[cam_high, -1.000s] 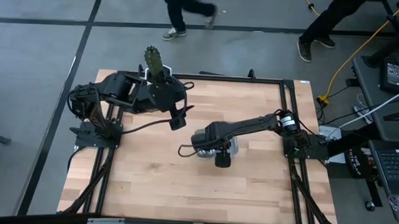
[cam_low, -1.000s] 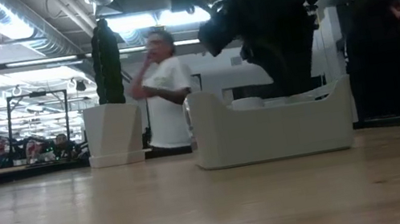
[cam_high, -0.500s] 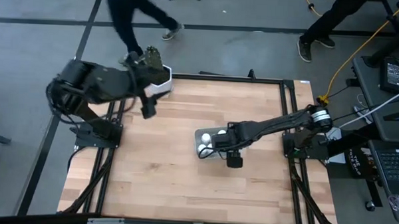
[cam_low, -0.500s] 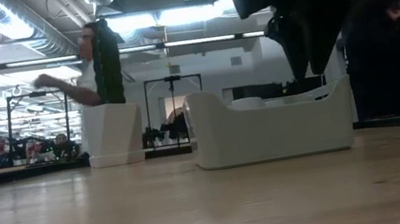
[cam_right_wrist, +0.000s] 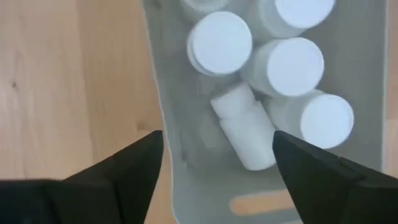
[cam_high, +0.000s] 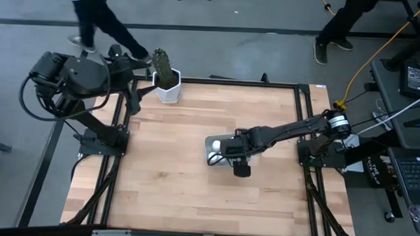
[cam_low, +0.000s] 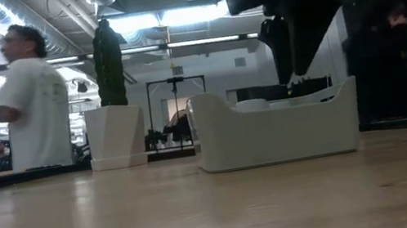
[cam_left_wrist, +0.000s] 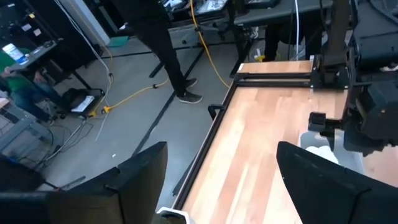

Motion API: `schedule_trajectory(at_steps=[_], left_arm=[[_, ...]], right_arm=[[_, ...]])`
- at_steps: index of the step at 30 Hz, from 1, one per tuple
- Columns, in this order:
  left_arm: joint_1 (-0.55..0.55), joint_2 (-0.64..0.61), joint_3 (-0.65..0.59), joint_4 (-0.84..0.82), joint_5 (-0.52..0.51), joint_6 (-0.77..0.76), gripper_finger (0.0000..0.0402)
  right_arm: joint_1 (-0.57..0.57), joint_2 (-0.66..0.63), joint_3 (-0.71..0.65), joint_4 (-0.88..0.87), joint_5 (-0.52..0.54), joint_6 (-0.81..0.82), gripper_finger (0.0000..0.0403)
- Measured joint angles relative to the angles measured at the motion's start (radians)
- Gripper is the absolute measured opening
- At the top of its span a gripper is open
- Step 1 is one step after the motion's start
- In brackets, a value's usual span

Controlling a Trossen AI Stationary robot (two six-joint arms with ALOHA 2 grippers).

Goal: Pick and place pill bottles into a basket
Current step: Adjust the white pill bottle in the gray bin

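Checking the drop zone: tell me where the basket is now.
In the high view the basket sits on the table right of centre, under the open right gripper, pill bottles inside.

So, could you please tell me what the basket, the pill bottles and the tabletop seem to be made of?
The basket looks like pale grey-blue plastic, matte; its thin moulded wall and rounded rim suggest it. The pill bottles seem to be white plastic with smooth flat caps, one lying on its side. The table looks like light wood, going by its plank lines and grain.

One basket (cam_high: 219, 148) sits on the table (cam_high: 172, 187), holding at least five pill bottles (cam_right_wrist: 219, 43), four upright and one on its side. One cactus pot (cam_high: 167, 87). Two arms.
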Motion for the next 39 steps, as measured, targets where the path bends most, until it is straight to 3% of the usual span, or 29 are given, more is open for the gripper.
schedule_trajectory(at_steps=[7,26,39], left_arm=[[0.000,-0.003,0.000,-0.014,0.000,0.014,0.0296],[0.000,-0.003,0.000,-0.012,0.000,-0.029,0.0296],[0.000,-0.003,0.000,-0.011,-0.023,-0.048,0.0296]], right_arm=[[-0.024,0.000,-0.059,0.005,-0.001,0.004,0.0333],[-0.111,0.000,-0.185,0.102,-0.002,-0.144,0.0334],[-0.133,0.000,-0.254,0.170,-0.108,-0.155,0.0325]])
